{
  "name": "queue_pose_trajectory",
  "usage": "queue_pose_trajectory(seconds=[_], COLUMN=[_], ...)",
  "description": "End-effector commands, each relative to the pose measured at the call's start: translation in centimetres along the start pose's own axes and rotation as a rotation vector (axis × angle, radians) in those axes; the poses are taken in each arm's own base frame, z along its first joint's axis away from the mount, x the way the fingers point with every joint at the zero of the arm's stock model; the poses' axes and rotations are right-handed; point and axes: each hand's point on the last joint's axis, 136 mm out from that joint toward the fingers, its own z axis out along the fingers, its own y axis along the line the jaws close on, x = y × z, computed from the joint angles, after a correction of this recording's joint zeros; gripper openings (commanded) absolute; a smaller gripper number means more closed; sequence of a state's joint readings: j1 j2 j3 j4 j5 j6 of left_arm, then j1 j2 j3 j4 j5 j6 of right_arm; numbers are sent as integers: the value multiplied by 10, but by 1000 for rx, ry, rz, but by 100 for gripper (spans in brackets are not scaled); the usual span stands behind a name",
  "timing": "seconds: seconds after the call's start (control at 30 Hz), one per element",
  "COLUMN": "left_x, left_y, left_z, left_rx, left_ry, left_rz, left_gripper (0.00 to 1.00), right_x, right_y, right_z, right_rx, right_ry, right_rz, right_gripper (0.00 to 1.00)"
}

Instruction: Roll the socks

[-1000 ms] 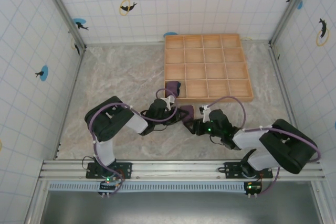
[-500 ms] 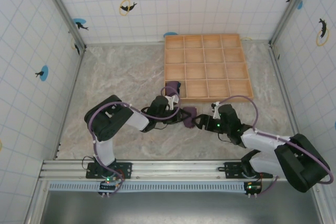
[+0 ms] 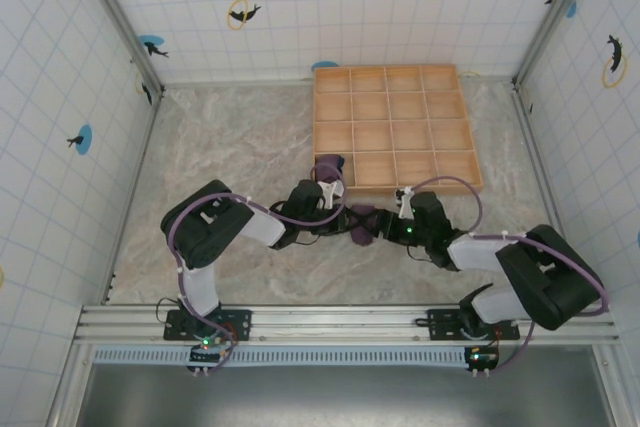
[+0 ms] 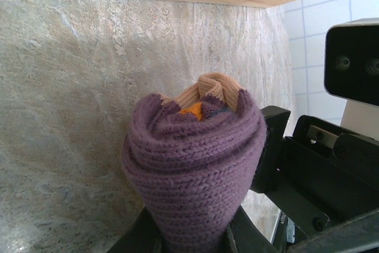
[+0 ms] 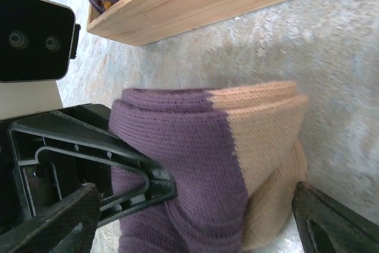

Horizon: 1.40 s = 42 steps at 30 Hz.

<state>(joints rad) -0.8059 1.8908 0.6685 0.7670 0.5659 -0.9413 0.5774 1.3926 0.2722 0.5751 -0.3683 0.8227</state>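
Rolled sock (image 4: 195, 170): a tight purple bundle with tan and orange showing at its end. I see it on the counter (image 3: 230, 137), between my two pincers and caught at one end by the left one.
Left pincer (image 4: 190, 236): clenched on the rolled sock. In its own wrist view the bundle stands up out of the jaws, with both fingers pressed to its sides at the bottom edge.
Right pincer (image 5: 192, 226): released. In its own wrist view the fingers (image 5: 334, 223) stand wide apart, one on either side of the bundle. I cannot tell whether either one touches the fabric.
Sock end at the right pincer: the tan part, in folded layers, lies between the open fingers. The purple part runs from there to the left pincer's black finger.
Pincers to each other: from above I see them tip to tip, head-on, with only the bundle between them.
Left arm's wrist camera (image 5: 35, 34): a black box facing my right pincer, just above the left pincer's finger.
Second sock (image 3: 330, 164): another purple bundle, beyond the left pincer's tips and apart from both pincers. It sits in the corner compartment of the wooden tray (image 3: 430, 188) closest to that pincer.
Wooden tray: it lies just beyond both pincers, and its near wall runs close behind the gripped bundle.
Counter: a marbled grey-tan surface under both pincers.
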Motion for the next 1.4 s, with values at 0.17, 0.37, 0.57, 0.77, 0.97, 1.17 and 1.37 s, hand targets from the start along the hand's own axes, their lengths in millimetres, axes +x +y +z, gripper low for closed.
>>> queue_pose_trajectory(seconds=[0.17,0.37,0.57,0.77,0.97,1.17,1.37], left_x=[-9,-16,-29,-46,-53,-58,-67], left_y=[-19,-38,-66,-94,-116,-124,-134], left_z=[1,-4,-14,-29,-38,-47,-56], left_rx=[112,123,127,184,227,253,300], left_ry=[-5,27,42,16,13,11,20], left_rz=[0,48,146,192,232,228,216], left_gripper=[0,0,0,0,0,0,0], right_x=[34,5,-27,-41,-54,-65,-73], right_y=[-7,10,34,63,88,97,112], right_z=[8,-6,-31,-47,-55,-62,-72], right_rx=[-26,7,-33,-182,-283,-336,-422], right_ry=[100,19,-78,-108,-127,-166,-170], right_rz=[56,-42,-75,-109,-159,-168,-182], right_gripper=[80,90,96,100,98,98,100])
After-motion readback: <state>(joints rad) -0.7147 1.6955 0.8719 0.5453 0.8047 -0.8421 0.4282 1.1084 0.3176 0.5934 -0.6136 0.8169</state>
